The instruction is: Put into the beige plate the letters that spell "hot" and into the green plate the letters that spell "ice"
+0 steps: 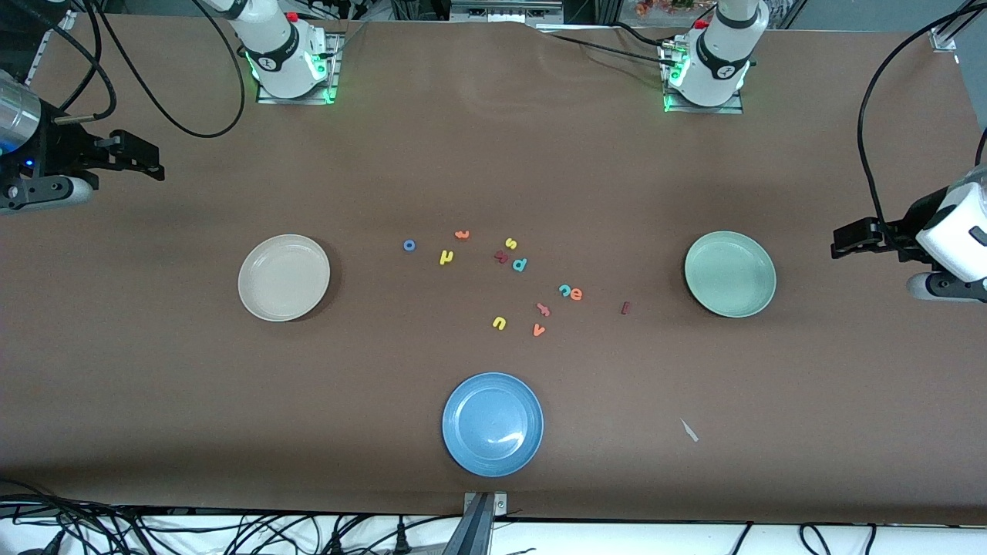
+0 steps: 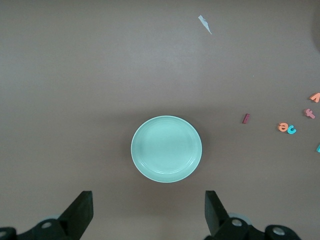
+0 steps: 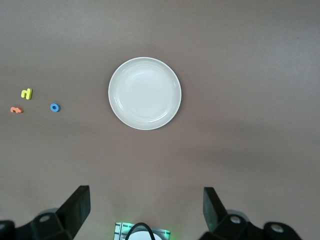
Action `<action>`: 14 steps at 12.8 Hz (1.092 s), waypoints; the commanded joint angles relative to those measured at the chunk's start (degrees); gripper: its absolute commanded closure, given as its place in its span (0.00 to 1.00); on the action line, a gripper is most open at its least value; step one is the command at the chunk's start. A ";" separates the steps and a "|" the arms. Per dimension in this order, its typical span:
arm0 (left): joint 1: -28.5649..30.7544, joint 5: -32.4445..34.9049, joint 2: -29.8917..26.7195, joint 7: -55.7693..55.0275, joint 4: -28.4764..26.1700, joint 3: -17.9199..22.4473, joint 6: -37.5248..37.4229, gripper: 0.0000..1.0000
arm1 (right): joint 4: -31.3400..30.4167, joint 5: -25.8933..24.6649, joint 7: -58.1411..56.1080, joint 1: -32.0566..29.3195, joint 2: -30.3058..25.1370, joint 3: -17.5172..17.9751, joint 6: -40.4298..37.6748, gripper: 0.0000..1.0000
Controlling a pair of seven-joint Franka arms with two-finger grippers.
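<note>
The beige plate (image 1: pixel 284 277) (image 3: pixel 145 93) lies toward the right arm's end, the green plate (image 1: pixel 729 274) (image 2: pixel 166 148) toward the left arm's end; both hold nothing. Between them lie the blue o (image 1: pixel 409 246) (image 3: pixel 55 107), orange t (image 1: pixel 462 234) (image 3: pixel 16 109), yellow h (image 1: pixel 446 257) (image 3: pixel 26 93), teal c (image 1: pixel 565 290) (image 2: pixel 291 130), orange e (image 1: pixel 576 294) (image 2: pixel 283 127) and dark red i (image 1: pixel 625 308) (image 2: pixel 246 118). My left gripper (image 1: pixel 852 240) (image 2: pixel 148 200) hangs open over the table's left-arm end. Over the right-arm end, my right gripper (image 1: pixel 139 154) (image 3: pixel 145 197) is open too.
A blue plate (image 1: pixel 492 424) sits nearest the front camera. Other letters are mixed in: yellow s (image 1: pixel 510 243), teal p (image 1: pixel 520 265), a dark red letter (image 1: pixel 501 257), yellow u (image 1: pixel 499 323), orange v (image 1: pixel 538 331), an orange letter (image 1: pixel 544 309). A white scrap (image 1: pixel 688 430) lies near the front.
</note>
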 commanded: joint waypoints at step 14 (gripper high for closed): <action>0.34 -1.62 -0.38 4.52 -1.30 0.14 -0.01 0.01 | 1.99 -0.21 -0.54 -0.36 0.92 0.20 -1.83 0.00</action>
